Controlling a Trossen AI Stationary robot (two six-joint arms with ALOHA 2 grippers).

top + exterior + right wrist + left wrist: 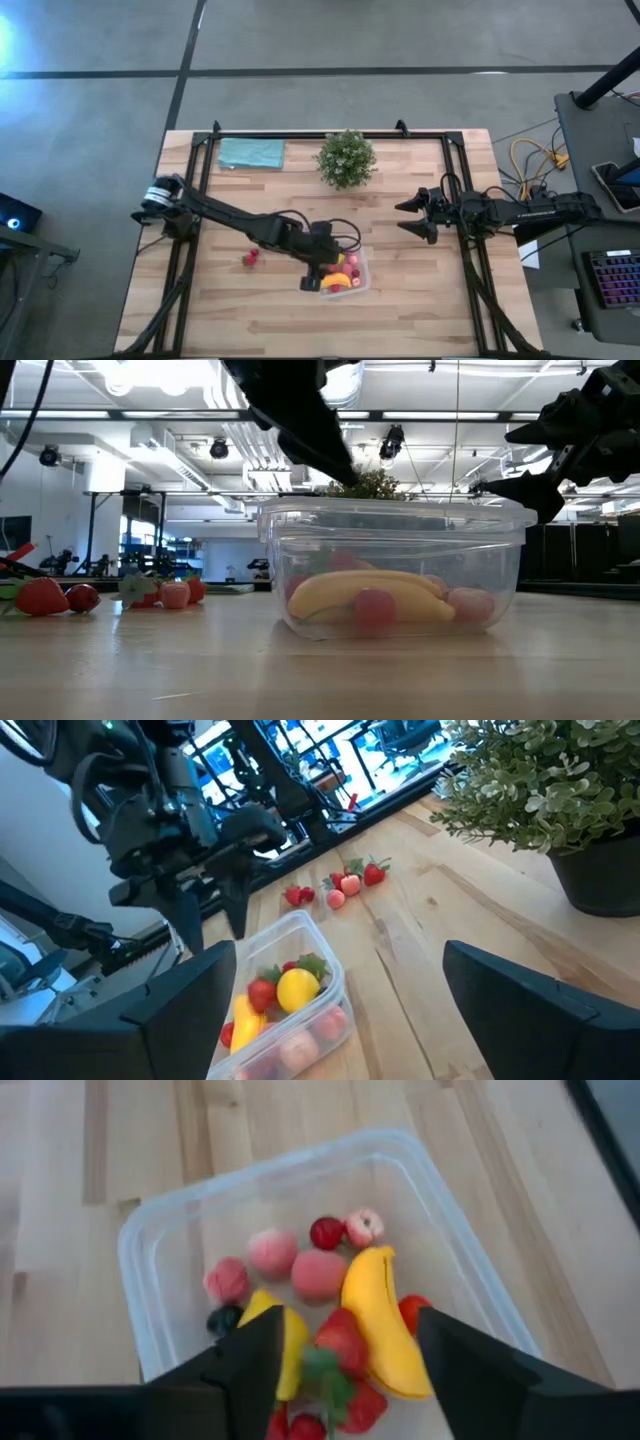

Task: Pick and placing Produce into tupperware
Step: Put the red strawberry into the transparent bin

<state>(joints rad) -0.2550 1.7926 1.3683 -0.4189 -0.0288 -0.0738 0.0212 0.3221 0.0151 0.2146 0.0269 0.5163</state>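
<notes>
The clear tupperware (358,278) (150,1270) stands at the table's near middle. In it lie a banana (375,1310), a lemon (297,988), strawberries (345,1345) and pink pieces (318,1272). More produce (250,258) (340,885), red and pink pieces, lies on the wood to the container's left. My left gripper (347,1325) (213,938) hangs open over the container's left part, slanting down, with nothing between its fingers. My right gripper (405,217) waits open at the right, well above the table.
A bushy potted plant (346,158) stands at the far middle, and a teal cloth (251,153) lies at the far left. A black frame (205,150) runs along the table's edges. Bare wood lies near the front edge.
</notes>
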